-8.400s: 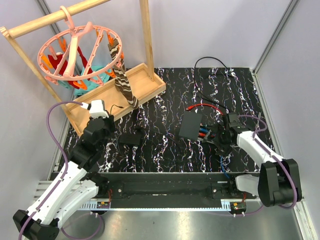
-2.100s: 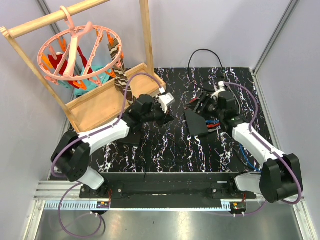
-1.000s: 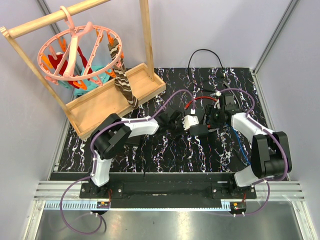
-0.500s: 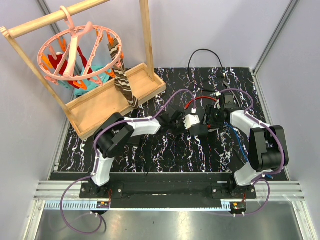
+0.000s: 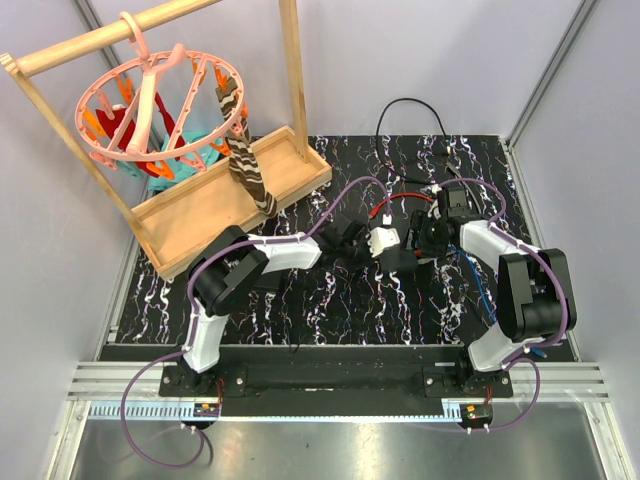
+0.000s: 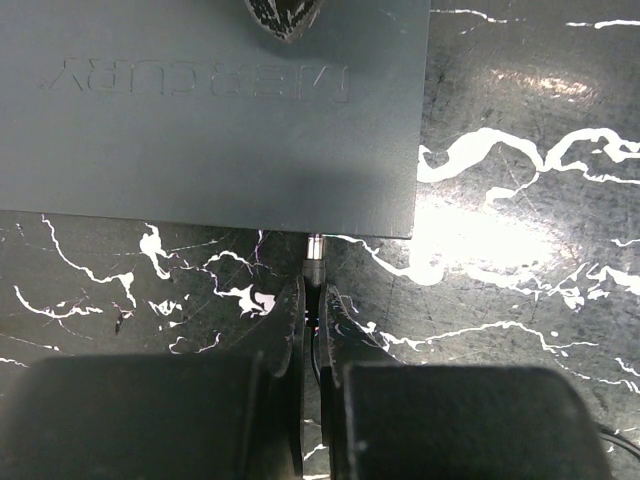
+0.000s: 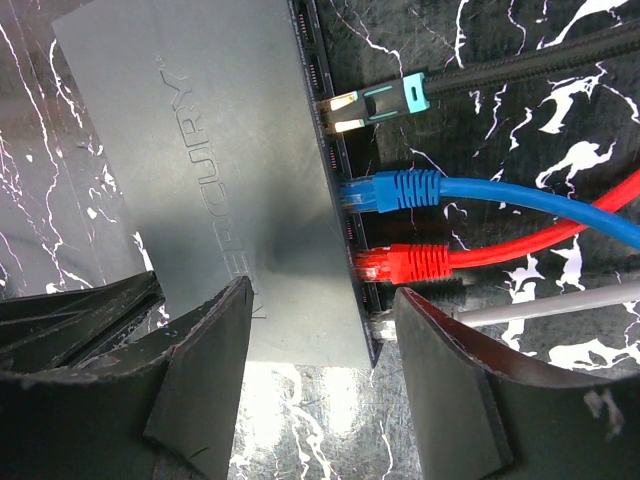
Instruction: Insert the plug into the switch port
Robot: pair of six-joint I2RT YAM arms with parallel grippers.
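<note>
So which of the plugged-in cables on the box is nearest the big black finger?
The grey cable in the flat matte black box: it sits right beside the right end effector finger, below the blue cable and teal-tipped cable.

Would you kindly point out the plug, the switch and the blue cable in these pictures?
plug [image 6: 315, 262]: left wrist view, on its metal tip at the switch's edge.
switch [image 6: 200, 130]: left wrist view, on its flat top face.
blue cable [image 7: 400, 190]: right wrist view, on its connector boot.
</note>
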